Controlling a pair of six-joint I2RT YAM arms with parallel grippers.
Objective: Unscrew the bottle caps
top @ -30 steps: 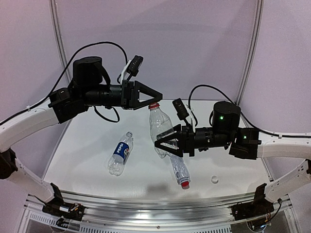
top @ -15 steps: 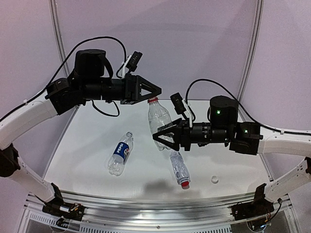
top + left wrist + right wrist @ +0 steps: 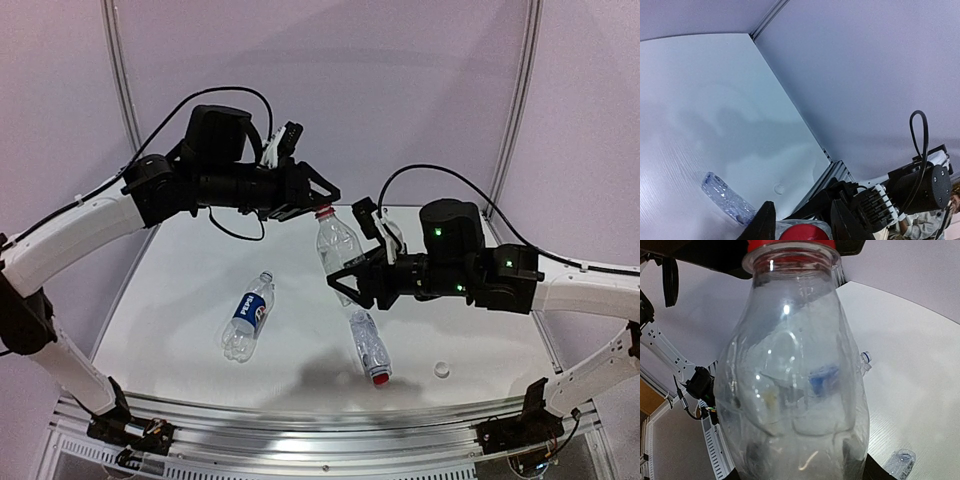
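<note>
Top external: the right gripper [image 3: 340, 285] pinches the held bottle [image 3: 335, 245] by its body, lifted off the table [image 3: 180, 300], neck up and tilted. The left gripper [image 3: 328, 198] is at its red cap [image 3: 323, 212], which sits on the neck. The Pepsi bottle [image 3: 247, 314] lies to the left; its neck is too small to read. A loose whitish cap [image 3: 441, 369] lies well apart, near the right front. A second ribbed bottle [image 3: 368, 345] lies on the table with the other red cap [image 3: 380, 379] fitted.

Left wrist: the fingers [image 3: 763, 226] closely flank the red cap on both sides; I cannot tell whether they clamp it.

Right wrist: the held bottle fills the view, with its cap seated at the top edge.

Judgement: one cap appears off, one is being worked, and one is untouched.
</note>
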